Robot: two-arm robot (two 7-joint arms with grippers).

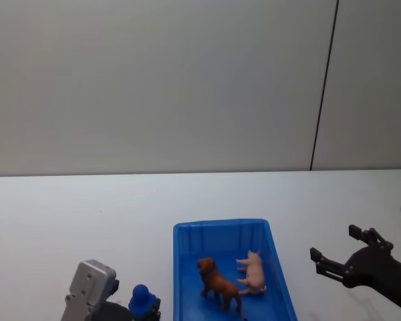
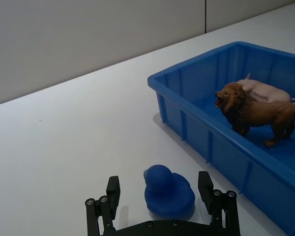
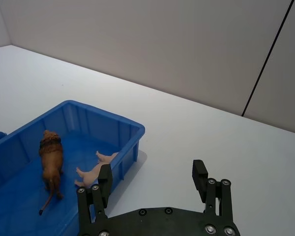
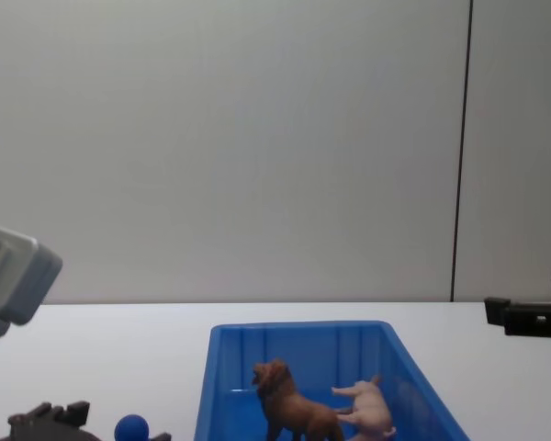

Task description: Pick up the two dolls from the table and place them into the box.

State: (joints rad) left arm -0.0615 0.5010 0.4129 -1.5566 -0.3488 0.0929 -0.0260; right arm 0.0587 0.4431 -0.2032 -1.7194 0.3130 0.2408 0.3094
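Observation:
The blue box (image 1: 220, 224) sits on the white table (image 1: 87, 207) at the near centre. Both dolls are inside it. The reddish-brown lion (image 1: 218, 284) stands upright, and the pale pink pig (image 1: 254, 271) lies on its side just right of it. In the left wrist view the lion (image 2: 258, 110) hides most of the pig (image 2: 265, 91). My left gripper (image 2: 159, 186) is open on the table left of the box, its fingers either side of a small blue rubber duck (image 2: 168, 191) without touching it. My right gripper (image 1: 337, 254) hangs open and empty to the right of the box.
The small blue rubber duck (image 1: 142, 295) rests on the table close to the box's left wall (image 2: 196, 128). A plain grey wall with a dark vertical seam (image 1: 324, 87) stands behind the table. Bare tabletop stretches beyond the box and to both sides.

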